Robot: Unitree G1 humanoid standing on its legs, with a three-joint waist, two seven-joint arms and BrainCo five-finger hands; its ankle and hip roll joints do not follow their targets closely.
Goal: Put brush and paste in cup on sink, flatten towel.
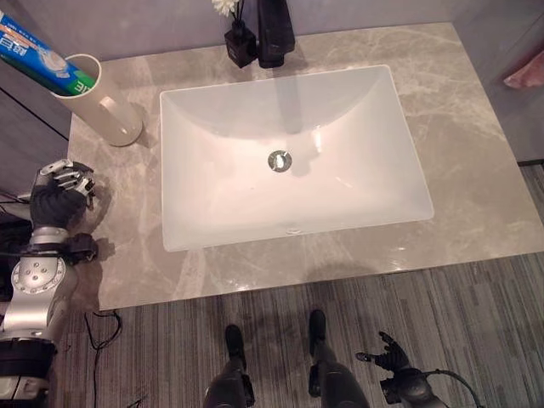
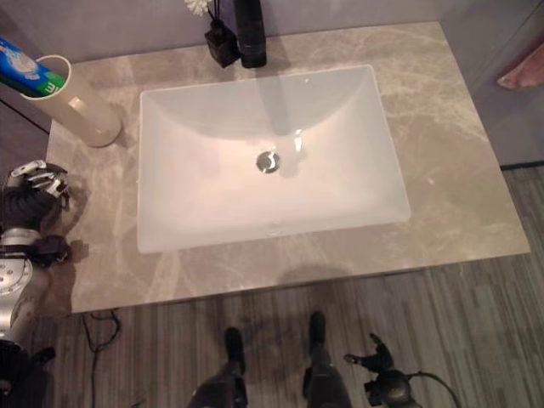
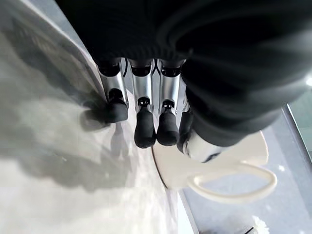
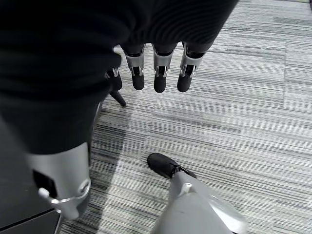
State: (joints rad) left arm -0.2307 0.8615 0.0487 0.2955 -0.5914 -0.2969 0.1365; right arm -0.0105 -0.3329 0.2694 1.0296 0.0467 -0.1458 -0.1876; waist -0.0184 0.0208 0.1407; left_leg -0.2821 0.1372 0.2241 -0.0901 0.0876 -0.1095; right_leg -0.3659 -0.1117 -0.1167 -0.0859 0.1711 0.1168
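Observation:
A cream cup (image 1: 102, 104) with a handle stands at the counter's far left corner. A blue, green and white toothpaste tube (image 1: 38, 56) leans out of it to the left. My left hand (image 1: 63, 182) hovers at the counter's left edge, a little in front of the cup, with relaxed fingers (image 3: 145, 127) that hold nothing. The cup (image 3: 214, 163) and its handle lie just past them. My right hand (image 1: 391, 352) hangs low over the floor in front of the counter, fingers (image 4: 160, 80) straight and empty. A pink cloth (image 1: 524, 71) shows at the far right edge, beyond the counter.
A white rectangular sink basin (image 1: 212, 221) with a metal drain (image 1: 280, 160) takes up the middle of the beige marble counter (image 1: 476, 178). A black faucet (image 1: 274, 32) and a dark vase with a white flower (image 1: 240, 41) stand behind it. Striped grey carpet (image 1: 476, 323) lies in front.

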